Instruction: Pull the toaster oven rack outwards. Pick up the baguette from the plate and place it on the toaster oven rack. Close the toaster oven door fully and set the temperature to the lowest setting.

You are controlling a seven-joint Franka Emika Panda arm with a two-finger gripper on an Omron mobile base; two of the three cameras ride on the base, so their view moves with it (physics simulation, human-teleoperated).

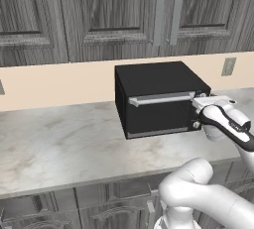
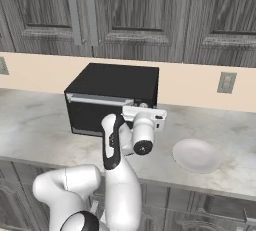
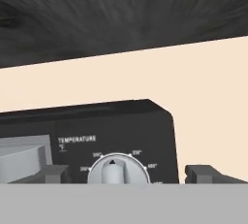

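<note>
The black box-shaped toaster oven (image 1: 158, 99) is seen on the marbled bench (image 1: 59, 143) with its black drop-down door (image 1: 156, 111) shut. The released hand (image 3: 127, 173) is held with fingers spread either side of the round silver temperature knob (image 3: 117, 169). If the fingers are closed off-centre, the knob could be slipped past or turned the wrong way, and the lowest setting missed.

1. White arm rising from low down, bent at a big round elbow, then reaching forward.
2. Wrist level, pointing straight ahead.
3. Gripper (image 3: 127, 173) wide open, holding nothing.
4. Two small dark fingertips (image 3: 52, 173) far apart, one on each side in the hand view.
5. Hand (image 1: 214, 108) at the far end of the arm in the left base view, and seen from behind (image 2: 144, 120) in the right base view.
</note>
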